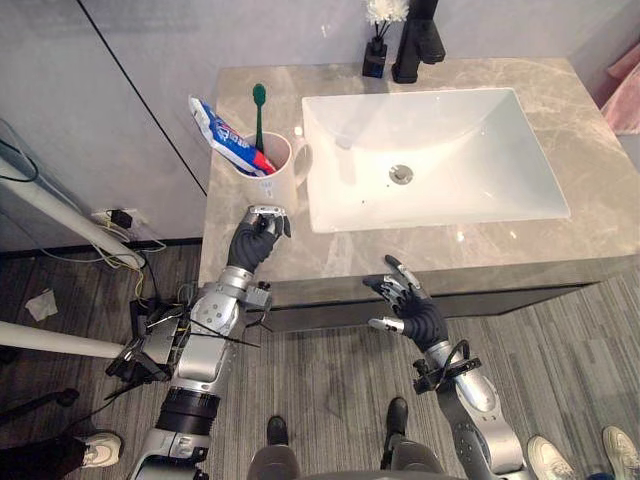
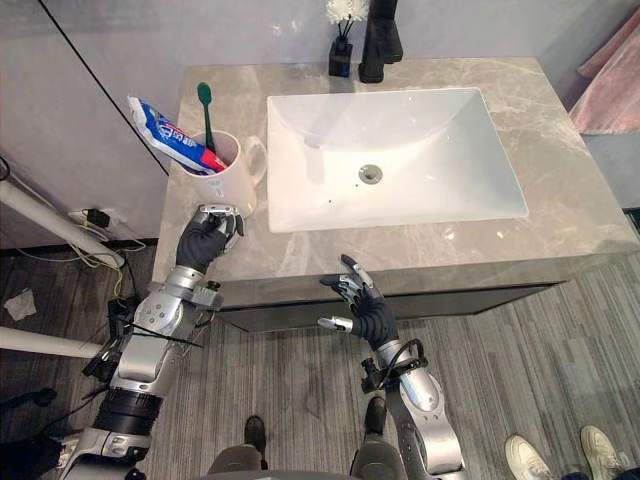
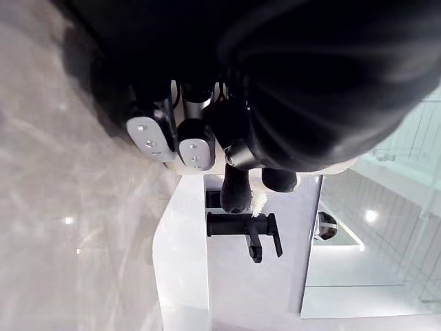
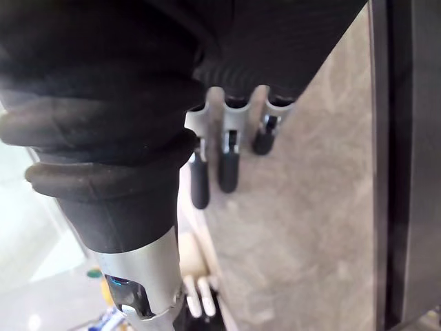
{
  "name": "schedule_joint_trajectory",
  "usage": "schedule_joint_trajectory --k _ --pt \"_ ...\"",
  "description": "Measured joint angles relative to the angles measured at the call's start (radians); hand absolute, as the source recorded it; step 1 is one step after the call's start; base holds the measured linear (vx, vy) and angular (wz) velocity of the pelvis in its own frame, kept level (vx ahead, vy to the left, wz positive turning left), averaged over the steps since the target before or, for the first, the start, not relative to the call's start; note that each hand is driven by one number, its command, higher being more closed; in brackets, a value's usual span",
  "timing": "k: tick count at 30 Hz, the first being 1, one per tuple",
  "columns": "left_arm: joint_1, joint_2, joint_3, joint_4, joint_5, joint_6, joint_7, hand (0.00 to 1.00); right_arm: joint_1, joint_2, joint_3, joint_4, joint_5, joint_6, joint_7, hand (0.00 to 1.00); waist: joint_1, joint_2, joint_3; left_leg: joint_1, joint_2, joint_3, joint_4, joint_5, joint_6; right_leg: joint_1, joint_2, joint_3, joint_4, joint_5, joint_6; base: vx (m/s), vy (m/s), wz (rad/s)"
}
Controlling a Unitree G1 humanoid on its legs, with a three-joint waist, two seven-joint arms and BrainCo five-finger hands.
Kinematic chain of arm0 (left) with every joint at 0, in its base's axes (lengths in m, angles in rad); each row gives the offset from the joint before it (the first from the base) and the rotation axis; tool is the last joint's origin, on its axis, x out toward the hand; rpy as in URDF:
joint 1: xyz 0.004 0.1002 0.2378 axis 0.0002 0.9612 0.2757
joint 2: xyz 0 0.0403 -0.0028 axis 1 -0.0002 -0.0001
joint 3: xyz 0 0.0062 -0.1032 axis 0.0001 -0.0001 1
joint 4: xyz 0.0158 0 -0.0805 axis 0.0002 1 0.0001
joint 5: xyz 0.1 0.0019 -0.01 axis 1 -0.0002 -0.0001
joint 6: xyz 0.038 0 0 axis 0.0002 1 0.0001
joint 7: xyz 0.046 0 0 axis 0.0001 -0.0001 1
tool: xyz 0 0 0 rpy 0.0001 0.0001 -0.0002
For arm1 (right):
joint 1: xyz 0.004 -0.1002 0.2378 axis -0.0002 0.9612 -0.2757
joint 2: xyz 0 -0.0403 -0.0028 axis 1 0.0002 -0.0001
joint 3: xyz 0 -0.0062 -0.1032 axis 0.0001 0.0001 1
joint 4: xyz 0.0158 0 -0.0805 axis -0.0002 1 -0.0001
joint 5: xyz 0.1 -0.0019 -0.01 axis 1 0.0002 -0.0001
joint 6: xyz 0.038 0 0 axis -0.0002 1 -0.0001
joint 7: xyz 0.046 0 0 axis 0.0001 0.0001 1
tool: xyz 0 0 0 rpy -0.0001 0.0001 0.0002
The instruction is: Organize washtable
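Right hand [image 1: 412, 308]: nearest the viewer, raised in front of the near edge of the washtable, right of centre; fingers spread and nearly straight, holding nothing.
Left hand [image 1: 257, 238]: moving at the near left part of the counter, just in front of the mug; fingers curled under, with nothing in their grasp.
Washtable [image 1: 500, 245]: grey-beige marbled stone counter, set against the far wall.
Mug [image 1: 275, 180]: white, upright, on the left of the counter, just left of the basin, handle turned towards the basin.
Toothbrush [image 1: 259, 120]: green, standing upright in the mug, head up.
Toothpaste tube [image 1: 228, 138]: blue, white and red, standing in the mug and leaning out to the far left.
Basin [image 1: 450, 130]: white, rectangular, sunk into the middle of the counter.
Drain [image 1: 401, 174]: round metal fitting in the basin floor.
Faucet [image 1: 415, 40]: black, at the far edge behind the basin.
Vase [image 1: 375, 58]: small, black, holding white flowers, just left of the faucet.
Towel [image 1: 625, 95]: pink, at the far right, beside the counter.
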Motion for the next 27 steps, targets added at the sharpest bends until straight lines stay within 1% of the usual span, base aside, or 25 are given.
schedule_joint_trajectory --k 6,13,15,18,20,23,27 --pt "-0.088 0.060 -0.001 0.059 0.001 0.001 0.006 1.00 -0.009 -0.001 0.001 -0.004 0.005 -0.005 0.000 0.00 -0.004 -0.005 0.022 -0.016 0.000 0.002 0.003 0.000 0.000 -0.006 0.000 0.000 0.000 0.004 0.000 -0.03 -0.009 0.00" --pt "-0.181 0.143 -0.006 0.119 0.002 0.004 0.018 1.00 -0.009 -0.005 0.004 -0.010 0.019 -0.020 0.000 0.00 -0.023 -0.006 0.027 -0.035 0.000 0.002 0.008 0.004 0.000 -0.032 0.000 0.000 0.000 0.013 -0.007 0.00 -0.003 -0.01" --pt "-0.214 0.160 -0.010 0.140 0.001 0.003 0.025 1.00 -0.010 -0.008 0.003 -0.011 0.033 -0.025 0.000 0.00 -0.023 -0.006 0.040 -0.044 0.000 0.001 0.013 0.005 0.000 -0.039 0.000 0.000 0.000 0.021 -0.011 -0.04 -0.007 -0.02" --pt "-0.267 0.193 -0.011 0.148 0.001 0.003 0.025 1.00 -0.007 -0.014 0.003 -0.010 0.036 -0.022 -0.003 0.00 -0.024 -0.015 0.068 -0.060 0.000 0.000 0.024 0.004 0.001 -0.049 0.000 0.000 0.000 0.023 -0.010 -0.04 -0.007 0.00" --pt "-0.288 0.216 -0.011 0.153 0.001 0.002 0.025 1.00 -0.004 -0.024 0.002 -0.010 0.036 -0.020 -0.005 0.00 -0.025 -0.014 0.078 -0.071 0.001 0.001 0.029 0.005 0.001 -0.060 0.000 0.000 -0.001 0.026 -0.010 -0.04 -0.016 -0.02" --pt "-0.314 0.219 -0.011 0.162 0.000 0.002 0.027 1.00 -0.007 -0.040 0.001 -0.011 0.036 -0.020 -0.005 0.00 -0.025 -0.014 0.079 -0.084 0.001 0.001 0.031 0.005 0.001 -0.072 0.000 0.000 -0.001 0.031 -0.012 0.00 0.000 0.00" --pt "-0.333 0.224 -0.014 0.164 -0.001 0.001 0.035 1.00 -0.006 -0.040 0.000 -0.011 0.036 -0.020 -0.021 0.00 -0.027 -0.014 0.080 -0.094 0.001 0.001 0.031 0.006 0.002 -0.082 0.001 0.000 -0.002 0.042 -0.020 0.00 0.000 0.00"
